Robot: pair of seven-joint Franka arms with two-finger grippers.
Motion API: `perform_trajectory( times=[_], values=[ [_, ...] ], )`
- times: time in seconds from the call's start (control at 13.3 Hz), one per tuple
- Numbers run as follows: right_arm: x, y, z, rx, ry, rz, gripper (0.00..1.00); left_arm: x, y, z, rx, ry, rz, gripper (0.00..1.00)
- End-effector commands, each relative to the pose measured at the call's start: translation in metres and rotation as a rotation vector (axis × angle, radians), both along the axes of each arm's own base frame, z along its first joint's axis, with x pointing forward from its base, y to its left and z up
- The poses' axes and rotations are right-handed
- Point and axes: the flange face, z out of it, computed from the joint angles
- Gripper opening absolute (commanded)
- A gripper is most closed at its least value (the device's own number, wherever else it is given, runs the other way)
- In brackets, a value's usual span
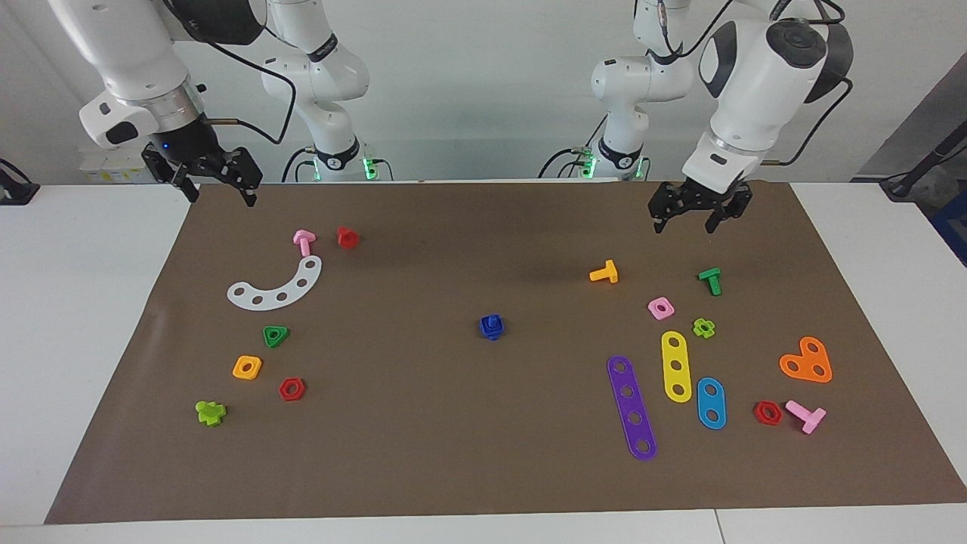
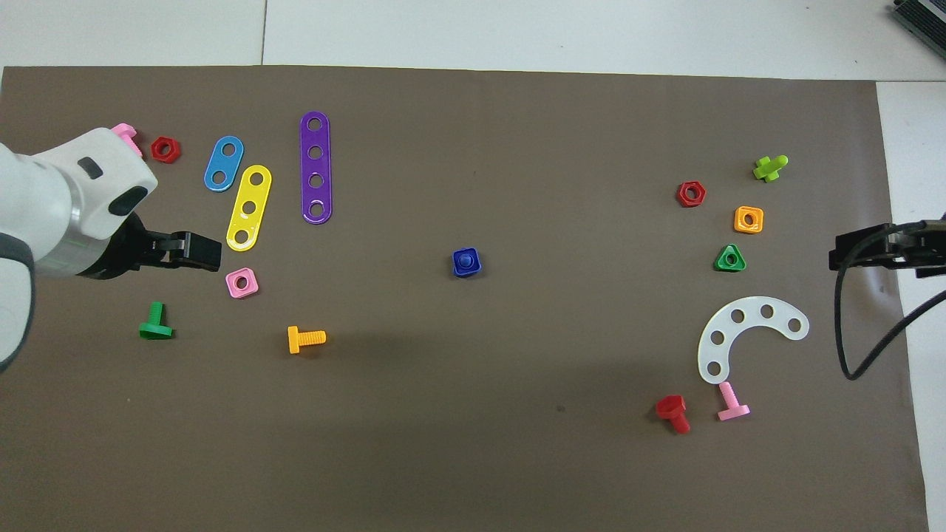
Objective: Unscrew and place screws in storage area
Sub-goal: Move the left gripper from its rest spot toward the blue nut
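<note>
The dark-blue screw (image 1: 492, 326), its bolt sitting in the blue square nut, stands on the brown mat (image 1: 423, 423) at the middle of the table; it also shows in the overhead view (image 2: 466, 261). My left gripper (image 1: 684, 224) hangs open and empty above the mat toward the left arm's end, over the space by the green bolt (image 1: 711, 280); in the overhead view the left gripper (image 2: 198, 251) is beside the yellow strip. My right gripper (image 1: 221, 198) hangs open and empty over the mat's edge at the right arm's end, and shows in the overhead view (image 2: 850, 248). Both are well apart from the screw.
Toward the left arm's end lie an orange bolt (image 1: 604, 272), pink nut (image 1: 661, 307), purple strip (image 1: 632, 407), yellow strip (image 1: 676, 366), blue strip (image 1: 711, 403) and orange heart plate (image 1: 807, 361). Toward the right arm's end lie a white curved plate (image 1: 278, 286), green triangular nut (image 1: 276, 335), red bolt (image 1: 347, 237).
</note>
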Motion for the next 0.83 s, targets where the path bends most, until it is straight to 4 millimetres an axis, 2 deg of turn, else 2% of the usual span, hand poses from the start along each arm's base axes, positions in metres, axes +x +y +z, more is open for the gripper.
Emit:
perform_trajectory(
  times=[0.0,0.23,0.3,0.6,0.75],
  values=[
    [-0.007,-0.002,0.001,-0.012,0.004,0.017,1.00,0.003,-0.031,-0.026,-0.019,-0.004,0.022,1.00],
    [-0.008,-0.003,0.001,-0.012,0.004,0.014,1.00,0.013,-0.085,-0.060,-0.044,-0.032,0.041,1.00],
    [-0.008,-0.003,0.001,-0.012,0.004,0.016,1.00,0.016,-0.099,-0.071,-0.056,-0.034,0.045,1.00],
    [-0.008,-0.003,0.001,-0.012,0.004,0.014,1.00,0.013,-0.144,-0.088,-0.097,-0.084,0.048,1.00],
    [-0.008,-0.003,0.002,-0.012,0.002,0.016,1.00,0.013,-0.169,-0.108,-0.113,-0.089,0.071,1.00]
  ],
)
